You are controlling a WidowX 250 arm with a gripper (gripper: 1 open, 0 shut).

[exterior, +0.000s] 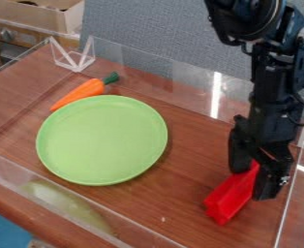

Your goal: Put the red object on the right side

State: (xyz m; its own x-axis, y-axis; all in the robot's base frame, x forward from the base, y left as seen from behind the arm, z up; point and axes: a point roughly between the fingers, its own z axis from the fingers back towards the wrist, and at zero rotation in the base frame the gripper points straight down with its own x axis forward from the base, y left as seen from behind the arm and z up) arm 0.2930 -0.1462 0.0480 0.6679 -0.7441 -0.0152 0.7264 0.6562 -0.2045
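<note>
**Inspector:** Report the red object's condition and position.

**Operator:** I see 1 red object (232, 197), a bright red, elongated plastic block with a brick-like shape. It lies flat on the wooden counter (194, 131), at the right side, near the clear wall along the front right edge. It sits well apart from the green plate (102, 139). I can read no brand, label or writing on it.

**Inspector:** And the end effector?

**Operator:** The end effector (260, 179) points steeply down over the far end of the block, its black fingers covering that end. From my view I cannot tell how far the jaws are parted, nor whether they grip the block.

**Inspector:** Other items?

**Operator:** 1 orange carrot (81, 92) with a green top lies beside the plate's far left rim.
</note>
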